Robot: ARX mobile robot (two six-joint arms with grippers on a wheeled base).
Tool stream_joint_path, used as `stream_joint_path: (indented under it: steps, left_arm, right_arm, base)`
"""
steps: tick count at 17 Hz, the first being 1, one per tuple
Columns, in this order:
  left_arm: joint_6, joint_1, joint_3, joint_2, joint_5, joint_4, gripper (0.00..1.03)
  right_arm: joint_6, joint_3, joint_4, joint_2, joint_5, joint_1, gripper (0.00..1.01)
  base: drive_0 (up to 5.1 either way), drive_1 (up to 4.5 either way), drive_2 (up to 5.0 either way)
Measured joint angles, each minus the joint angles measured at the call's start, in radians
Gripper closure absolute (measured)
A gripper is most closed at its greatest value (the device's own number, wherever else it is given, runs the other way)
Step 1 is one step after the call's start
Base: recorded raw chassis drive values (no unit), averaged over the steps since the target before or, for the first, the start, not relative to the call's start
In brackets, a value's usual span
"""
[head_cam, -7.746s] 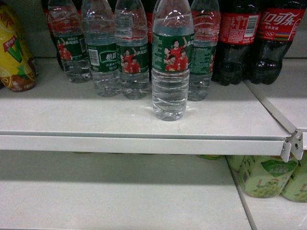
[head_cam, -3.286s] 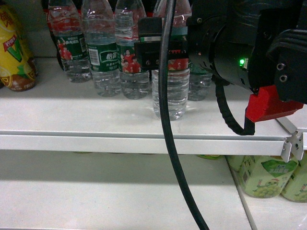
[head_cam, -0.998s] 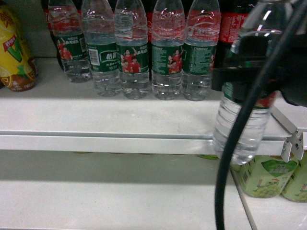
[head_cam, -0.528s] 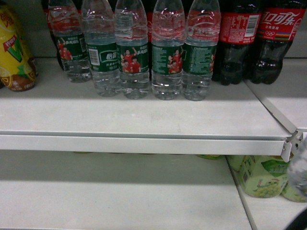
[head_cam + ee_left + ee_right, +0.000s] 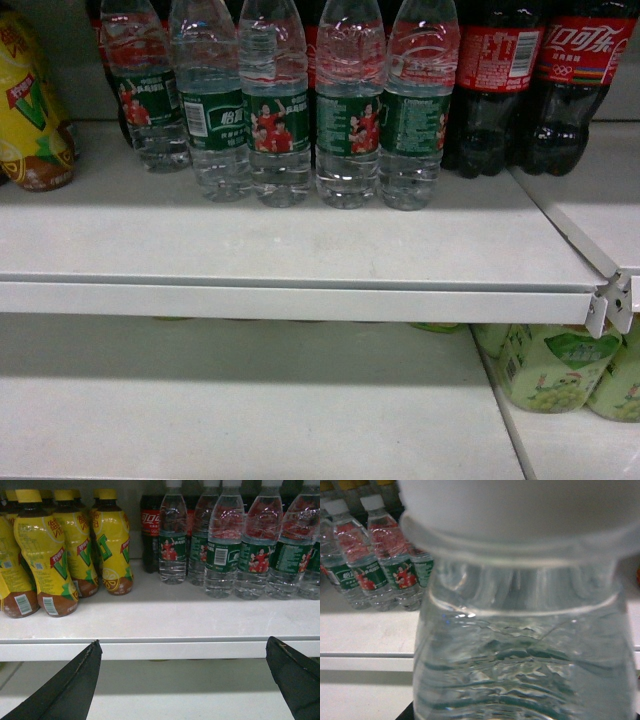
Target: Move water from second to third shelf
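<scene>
The water [image 5: 525, 645] fills the right wrist view, cap and shoulder hard against the lens, out of the head view; the right gripper itself is hidden, so its hold cannot be confirmed. The left gripper [image 5: 185, 680] hangs wide open, empty, below the shelf [image 5: 150, 647]. Lowered blind, the bottle could clip that edge and slip or topple.
</scene>
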Motion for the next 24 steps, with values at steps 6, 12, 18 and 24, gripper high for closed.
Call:
stream_joint_path:
  steps: [6,12,18,24]
  left_arm:
    - [0.000,0.000,0.000,0.000,0.000,0.000,0.05]
    - [0.000,0.000,0.000,0.000,0.000,0.000,0.05]
    - [0.000,0.000,0.000,0.000,0.000,0.000,0.05]
    - [0.000,0.000,0.000,0.000,-0.001,-0.003,0.05]
  right_arm:
    - [0.002,0.000,-0.016,-0.023,0.042,0.042,0.57]
    - [0.002,0.000,-0.021,-0.025,0.043,0.027,0.57]
    - [0.002,0.000,-0.021,-0.026,0.042,0.027,0.57]
    - [0.002,0.000,-0.025,-0.025,0.042,0.027,0.57]
  base:
    - [0.0,0.00,0.0]
    - [0.0,0.00,0.0]
    - [0.0,0.00,0.0]
    - [0.0,0.00,0.0]
